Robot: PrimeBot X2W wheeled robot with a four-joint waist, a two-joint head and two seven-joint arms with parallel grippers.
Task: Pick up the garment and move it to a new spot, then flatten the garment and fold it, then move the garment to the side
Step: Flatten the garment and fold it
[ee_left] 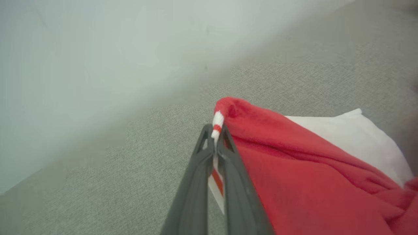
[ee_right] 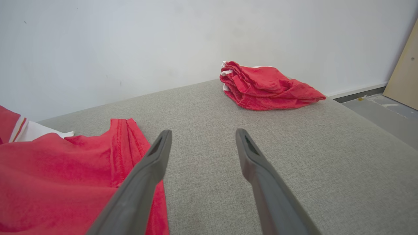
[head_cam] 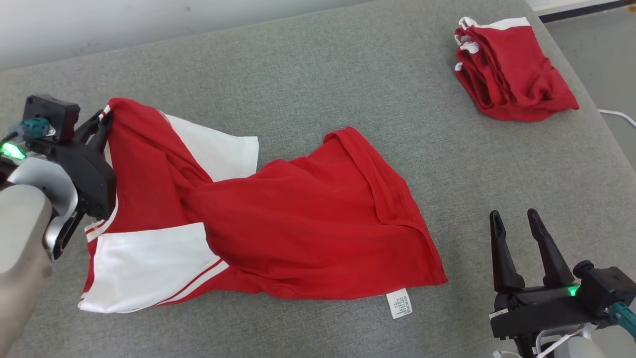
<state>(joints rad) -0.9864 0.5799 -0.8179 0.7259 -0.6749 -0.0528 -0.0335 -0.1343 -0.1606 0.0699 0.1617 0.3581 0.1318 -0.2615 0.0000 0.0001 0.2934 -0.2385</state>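
Grey woven bench (head_cam: 348, 74), plain white wall (ee_right: 130, 39) behind. Soft red-and-white garment (head_cam: 308, 223) lies rumpled by the left edge, left gripper (ee_left: 214, 132) pinching its striped trim, right gripper (head_cam: 513, 214) spread open near the front-right corner.

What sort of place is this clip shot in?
Probably an indoor test room for folding: a grey fabric surface against a bare wall, one shirt lying loose, a folded pile aside.

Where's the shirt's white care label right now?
In the head view, the care label sticks out from the near hem of the garment onto the grey surface, left of the right gripper.
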